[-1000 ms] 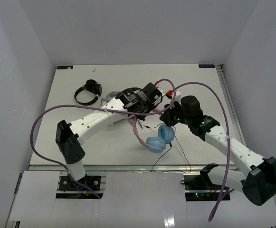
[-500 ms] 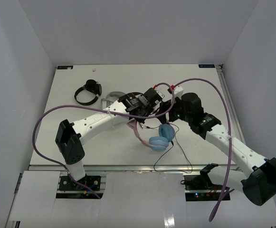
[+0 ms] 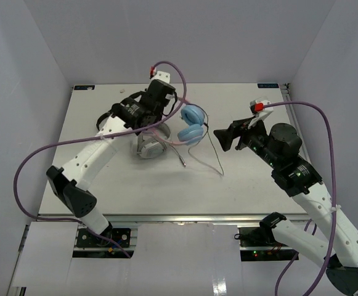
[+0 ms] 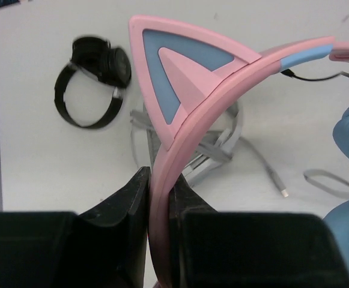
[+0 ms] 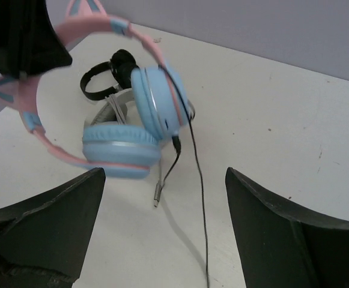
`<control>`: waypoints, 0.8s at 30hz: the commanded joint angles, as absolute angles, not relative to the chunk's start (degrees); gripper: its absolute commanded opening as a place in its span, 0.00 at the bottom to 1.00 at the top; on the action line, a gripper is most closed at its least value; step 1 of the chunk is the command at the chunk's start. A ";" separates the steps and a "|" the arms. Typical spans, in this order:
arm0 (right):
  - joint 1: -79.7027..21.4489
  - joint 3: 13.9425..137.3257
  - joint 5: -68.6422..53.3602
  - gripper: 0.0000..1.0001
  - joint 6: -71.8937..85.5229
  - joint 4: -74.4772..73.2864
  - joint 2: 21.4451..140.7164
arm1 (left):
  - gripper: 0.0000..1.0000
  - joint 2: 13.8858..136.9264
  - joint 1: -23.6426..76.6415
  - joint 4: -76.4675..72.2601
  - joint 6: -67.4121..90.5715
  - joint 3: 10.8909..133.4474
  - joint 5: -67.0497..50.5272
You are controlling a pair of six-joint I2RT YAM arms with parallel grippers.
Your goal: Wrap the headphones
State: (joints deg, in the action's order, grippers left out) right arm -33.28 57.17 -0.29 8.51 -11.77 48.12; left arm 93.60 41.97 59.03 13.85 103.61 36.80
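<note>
The headphones have a pink cat-eared headband and light blue ear cups. They hang above the back middle of the table. My left gripper is shut on the headband just below one cat ear, and in the left wrist view the pink band is pinched between the gripper's jaws. A thin dark cable trails from one cup down onto the table. To the right of the cups my right gripper stands wide open, and the wrist view shows the gripper holds nothing.
Small black headphones lie at the back left. Grey-white headphones lie under the lifted ones, their grey cable ending in a metal plug. White walls enclose the table on three sides.
The left arm has carried the headphones from the table's middle up and to the back. The right gripper has opened and moved up.
</note>
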 commanded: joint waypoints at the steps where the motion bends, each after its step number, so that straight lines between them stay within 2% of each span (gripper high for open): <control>1: -33.31 53.17 -3.42 0.86 7.66 -9.82 45.50 | 0.00 85.98 42.80 55.39 15.80 114.18 29.55; 4: -33.31 52.07 -1.00 0.80 6.73 -7.99 44.55 | 0.00 82.76 42.89 54.85 15.95 112.60 23.10; 10: -33.31 53.59 5.15 0.67 4.50 -4.49 45.28 | 0.00 76.19 42.88 51.49 14.79 104.15 19.10; 19: -33.31 53.69 0.94 0.63 3.23 -0.92 42.67 | 0.00 73.70 42.80 50.75 14.22 97.86 18.81; 24: -33.31 51.86 -6.87 0.63 3.16 -0.78 44.44 | 0.00 73.33 42.83 50.17 14.06 97.02 16.22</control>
State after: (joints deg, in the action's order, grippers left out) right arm -33.28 52.16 -0.37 4.27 -4.12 43.29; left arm 76.25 42.87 54.99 12.93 96.33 19.60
